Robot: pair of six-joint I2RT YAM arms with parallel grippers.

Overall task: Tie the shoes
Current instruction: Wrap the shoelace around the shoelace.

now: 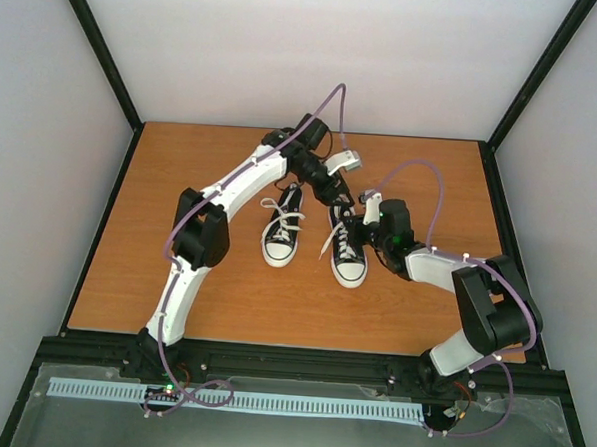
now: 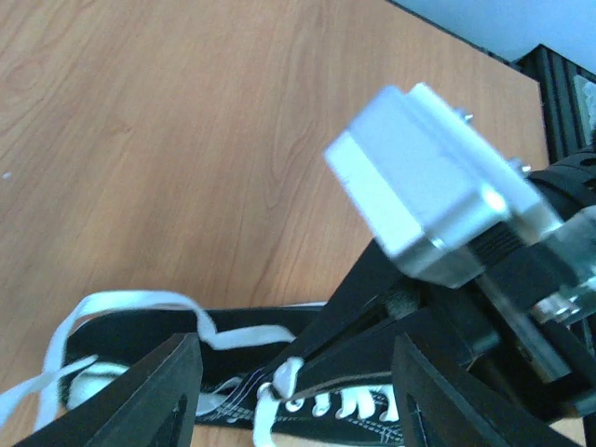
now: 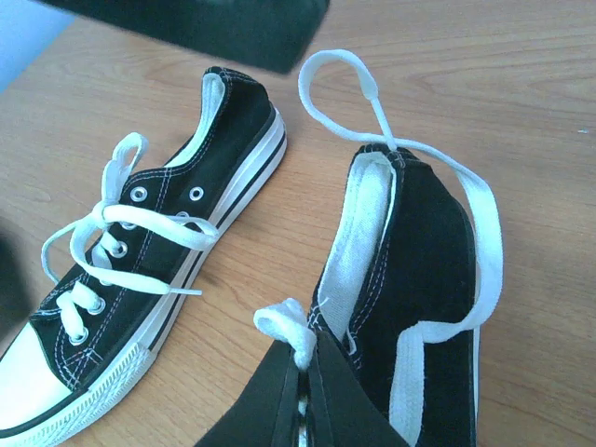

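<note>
Two black sneakers with white toe caps lie side by side, toes toward me: the left shoe (image 1: 281, 238) (image 3: 168, 233) and the right shoe (image 1: 347, 256) (image 3: 419, 279). Both have loose white laces. My right gripper (image 1: 362, 230) (image 3: 307, 368) is shut on a small loop of the right shoe's lace (image 3: 291, 331) beside the shoe's opening. My left gripper (image 1: 338, 198) (image 2: 293, 363) is open just above the right shoe's heel end. Its fingers (image 2: 158, 391) stand on either side of the right gripper's tips and the pinched loop (image 2: 279, 377). Another length of that lace (image 3: 466, 242) trails over the heel.
The shoes lie on an orange-brown wooden table (image 1: 175, 277) with black rails at its edges. The right arm's silver wrist camera (image 2: 419, 182) fills the middle of the left wrist view. The left gripper's dark finger (image 3: 233, 28) crosses the top of the right wrist view.
</note>
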